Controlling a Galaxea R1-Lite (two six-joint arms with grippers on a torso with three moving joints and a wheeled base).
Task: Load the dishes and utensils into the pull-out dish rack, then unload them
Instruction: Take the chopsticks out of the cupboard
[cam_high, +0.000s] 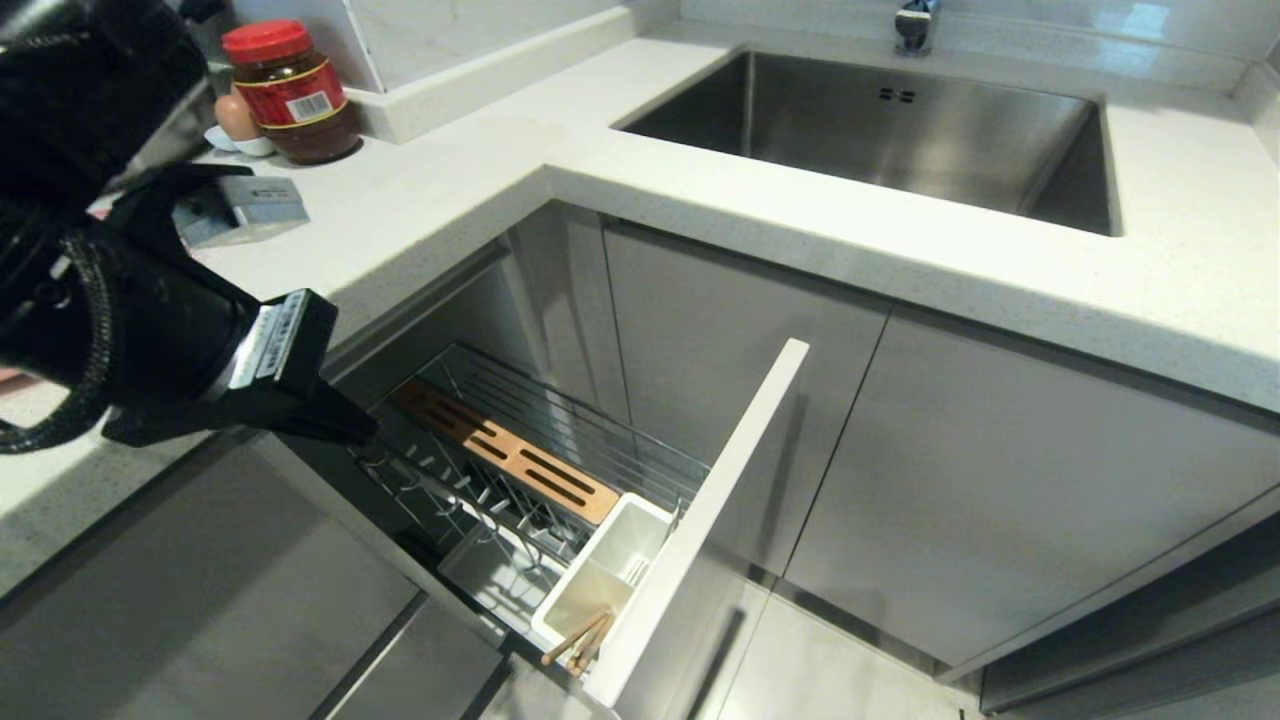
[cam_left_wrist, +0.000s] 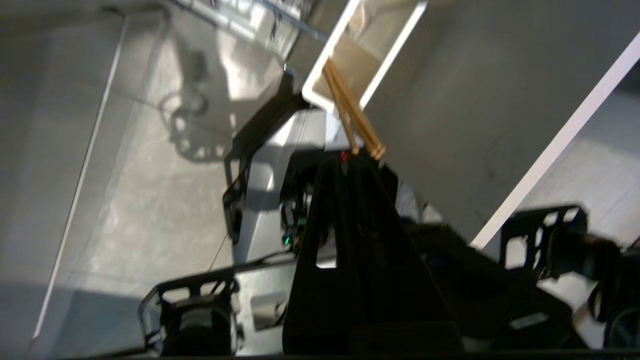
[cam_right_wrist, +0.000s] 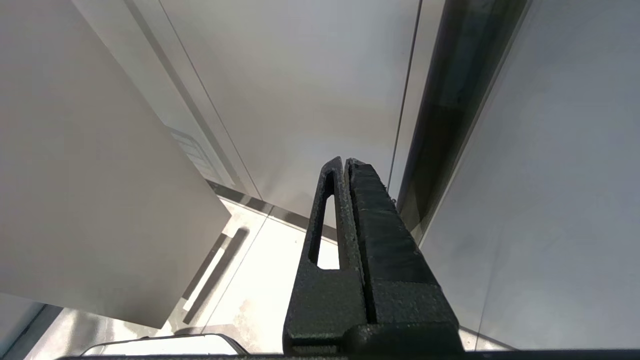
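The pull-out dish rack (cam_high: 560, 440) stands drawn out of the cabinet, with its slotted wooden board (cam_high: 505, 452) and white front panel (cam_high: 705, 520). A pair of wooden chopsticks (cam_high: 580, 640) leans out of the white utensil cup (cam_high: 605, 580). The left wrist view shows the chopsticks (cam_left_wrist: 350, 107) in the cup (cam_left_wrist: 320, 75) too. My left gripper (cam_high: 365, 432) hangs shut and empty above the rack's rear corner, well away from the chopsticks, pointing down (cam_left_wrist: 357, 156). My right gripper (cam_right_wrist: 345, 161) is shut and empty, low by the cabinet fronts. The dishes are out of view.
The white countertop (cam_high: 450, 190) bears a red-lidded jar (cam_high: 292, 92) and an egg (cam_high: 236, 116) at the back left. A steel sink (cam_high: 880, 130) with its tap (cam_high: 915, 25) lies behind the rack. Grey cabinet doors (cam_high: 1000, 500) flank the open rack.
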